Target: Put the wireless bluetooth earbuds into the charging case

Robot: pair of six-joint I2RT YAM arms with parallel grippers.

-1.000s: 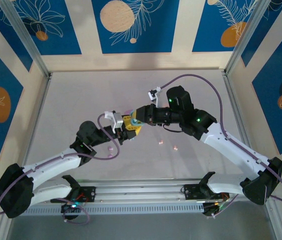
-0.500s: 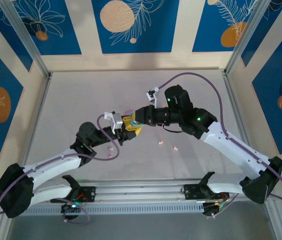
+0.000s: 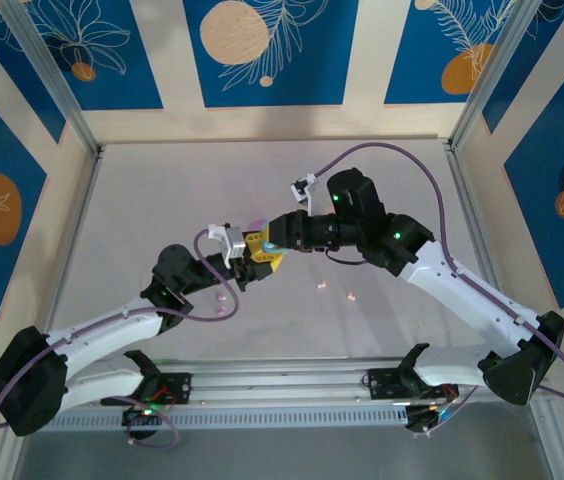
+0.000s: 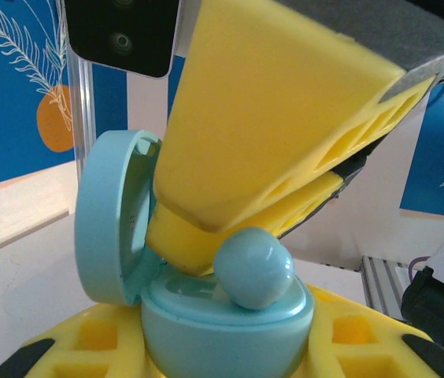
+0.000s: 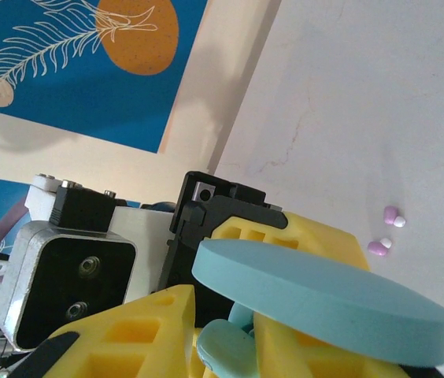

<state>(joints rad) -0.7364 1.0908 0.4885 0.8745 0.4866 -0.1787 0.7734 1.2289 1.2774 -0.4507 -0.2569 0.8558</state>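
My left gripper (image 4: 226, 350) is shut on a light blue charging case (image 4: 222, 335), held upright with its lid (image 4: 104, 220) swung open. A light blue earbud (image 4: 253, 268) rests on the case's top, at the tip of my right gripper's yellow fingers (image 4: 269, 118). In the right wrist view the right gripper (image 5: 223, 346) stands slightly open, with the earbud (image 5: 234, 358) between its fingers under the lid (image 5: 324, 295); a thin dark gap shows beside the bud. From above, both grippers (image 3: 254, 260) (image 3: 272, 243) meet at mid-table.
Two lilac-pink earbuds (image 3: 226, 305) lie on the table near the left forearm (image 3: 112, 325), and two pale ones (image 3: 334, 291) lie under the right arm. Metal rails (image 3: 292, 385) run along the near edge; patterned walls (image 3: 262, 60) enclose the table.
The right wrist has crept slightly left toward the case. The left arm has held still with the case.
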